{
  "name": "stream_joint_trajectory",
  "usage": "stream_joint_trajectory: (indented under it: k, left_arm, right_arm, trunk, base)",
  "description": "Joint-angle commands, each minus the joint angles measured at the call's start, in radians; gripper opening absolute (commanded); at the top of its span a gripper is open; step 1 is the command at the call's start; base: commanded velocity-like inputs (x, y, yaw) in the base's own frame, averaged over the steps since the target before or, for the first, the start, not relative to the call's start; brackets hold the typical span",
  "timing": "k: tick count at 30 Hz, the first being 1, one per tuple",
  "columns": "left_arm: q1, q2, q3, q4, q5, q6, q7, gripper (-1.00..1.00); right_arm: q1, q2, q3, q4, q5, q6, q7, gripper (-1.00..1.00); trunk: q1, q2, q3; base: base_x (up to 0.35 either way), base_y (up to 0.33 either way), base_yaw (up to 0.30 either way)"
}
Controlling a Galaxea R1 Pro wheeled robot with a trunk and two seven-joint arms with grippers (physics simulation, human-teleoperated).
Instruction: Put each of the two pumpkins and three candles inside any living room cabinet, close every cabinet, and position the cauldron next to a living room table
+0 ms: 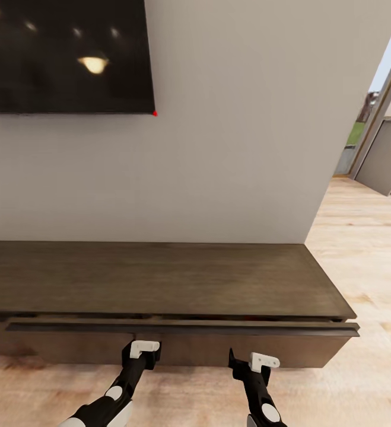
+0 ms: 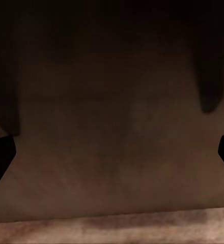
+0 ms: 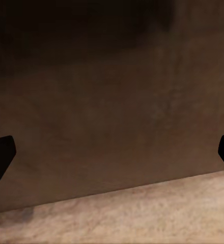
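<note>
The long low dark brown wooden cabinet (image 1: 159, 284) runs off the head view's left edge; its narrow drawer gap is too dark to see into. The black wall-mounted TV screen (image 1: 64, 53) is cropped top and left. Both grippers' fingertips sit open in front of the drawer front.

Light wood plank floor (image 1: 361, 249), bearing one long low dark brown cabinet (image 1: 159, 279) set against the wall, its drawer front (image 1: 183, 327) slightly protruding.

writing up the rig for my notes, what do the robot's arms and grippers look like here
In the head view both arms are glossy black with rounded white shell panels. The left gripper and right gripper are black with a white angular block on top. In the wrist views the fingertips are plain black wedges. No cables or markings show.
</note>
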Motion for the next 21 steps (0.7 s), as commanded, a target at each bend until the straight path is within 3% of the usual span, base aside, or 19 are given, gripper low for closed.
stream_joint_trajectory:
  k: [1, 10, 21]
  left_arm:
    - [-0.001, 0.000, -0.009, 0.000, 0.001, -0.004, 0.009, 1.00]
    - [-0.001, 0.000, -0.009, 0.000, 0.002, -0.004, 0.009, 1.00]
    - [-0.001, 0.000, -0.009, 0.000, 0.002, -0.004, 0.008, 1.00]
  right_arm:
    - [-0.001, -0.001, 0.007, 0.000, -0.010, -0.005, -0.007, 1.00]
    - [-0.001, -0.001, 0.007, 0.000, -0.010, -0.005, -0.007, 1.00]
    - [-0.001, -0.001, 0.007, 0.000, -0.010, -0.005, -0.007, 1.00]
  trunk:
    - [0.000, 0.000, -0.001]
    - [0.000, 0.000, -0.001]
    - [0.000, 0.000, -0.001]
  base:
    - [0.046, 0.000, 0.000]
    - [0.124, 0.000, 0.000]
    - [-0.035, 0.000, 0.000]
